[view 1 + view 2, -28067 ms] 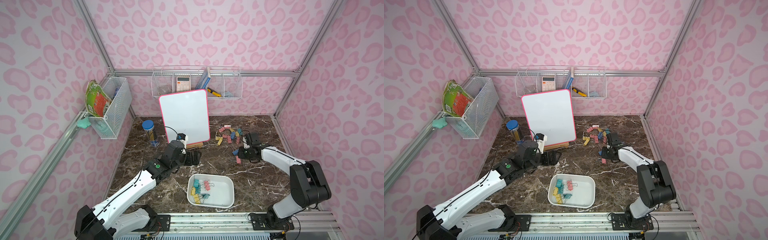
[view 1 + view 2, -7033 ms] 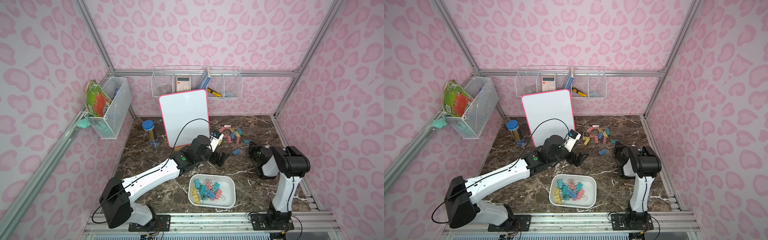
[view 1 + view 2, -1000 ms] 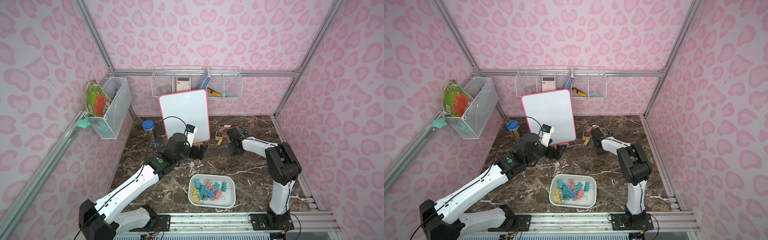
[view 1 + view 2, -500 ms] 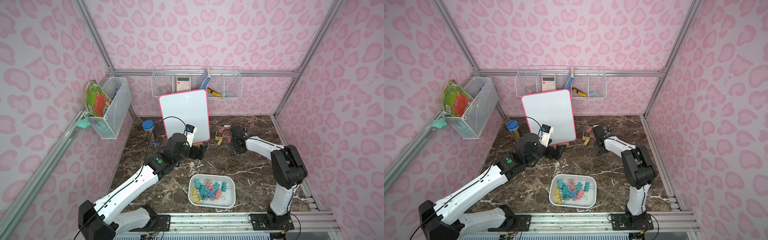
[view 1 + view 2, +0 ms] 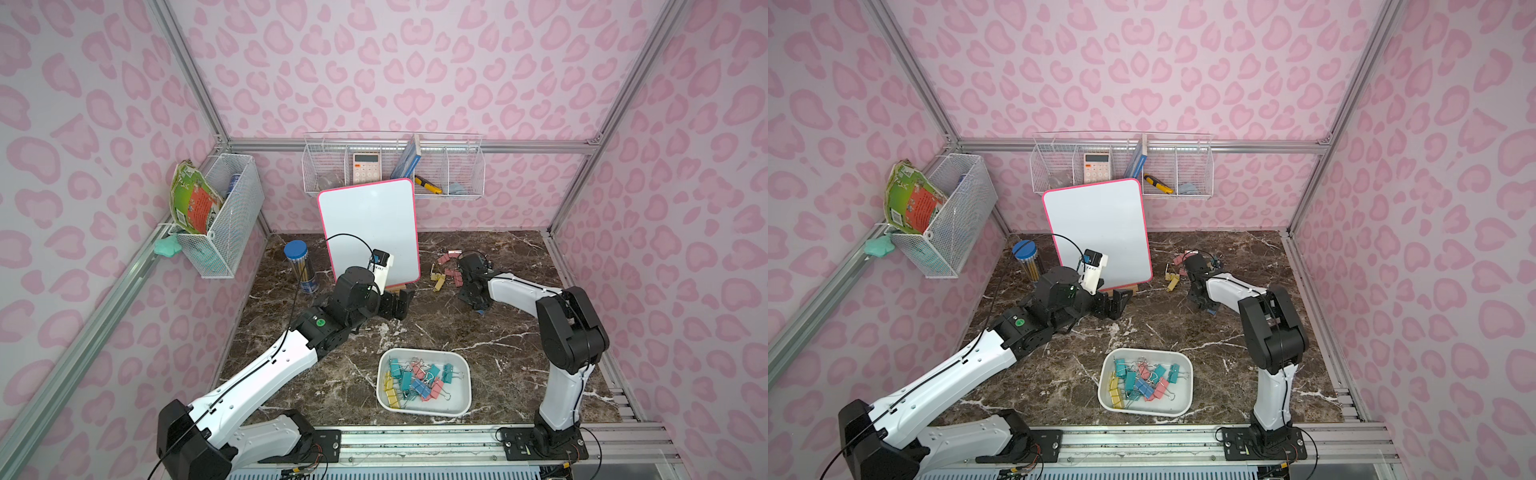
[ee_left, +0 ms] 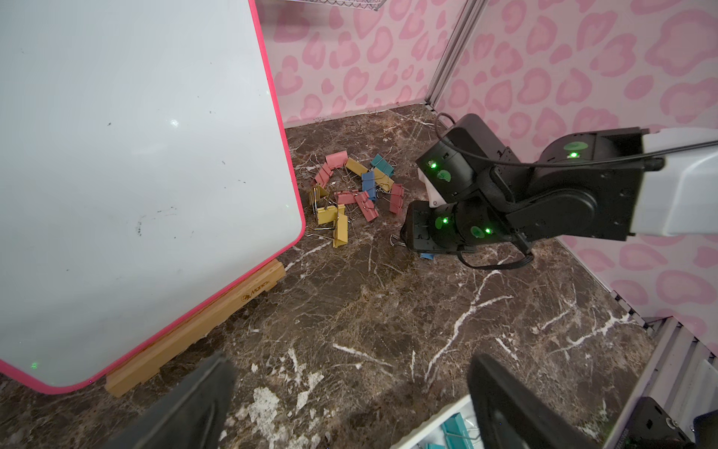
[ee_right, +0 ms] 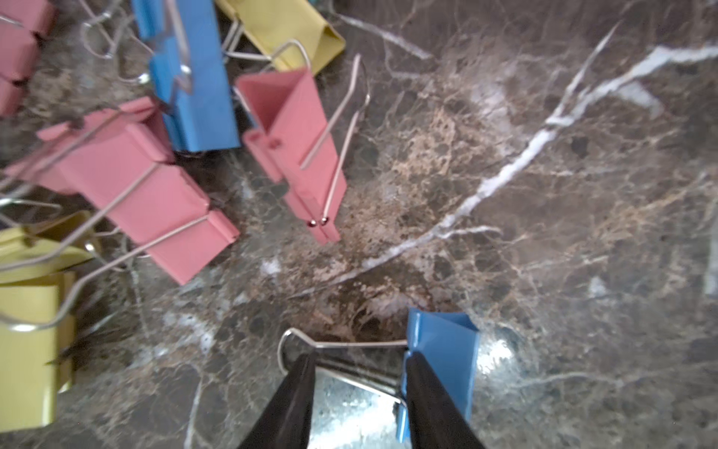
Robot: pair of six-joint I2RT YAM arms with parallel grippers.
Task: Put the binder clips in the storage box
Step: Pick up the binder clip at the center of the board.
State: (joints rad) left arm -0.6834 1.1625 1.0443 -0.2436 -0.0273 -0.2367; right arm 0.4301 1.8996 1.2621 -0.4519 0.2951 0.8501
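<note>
The right gripper [image 7: 359, 361] is down at the desk [image 5: 453, 328]. Its fingers are part-open and straddle the wire handle of a lone blue clip [image 7: 443, 342]. The clip body touches one finger, with its long axis along that finger. No firm grip shows. The left gripper [image 6: 349, 404] hovers wide and empty, farther off. The part-filled box [image 5: 466, 388] lies well apart.

Overhead pair; wrists sharing binder clips [image 6: 367, 206]

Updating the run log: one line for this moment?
left gripper open, empty | right gripper open astride blue clip on table | storage box part-filled | loose clips beside whiteboard
</note>
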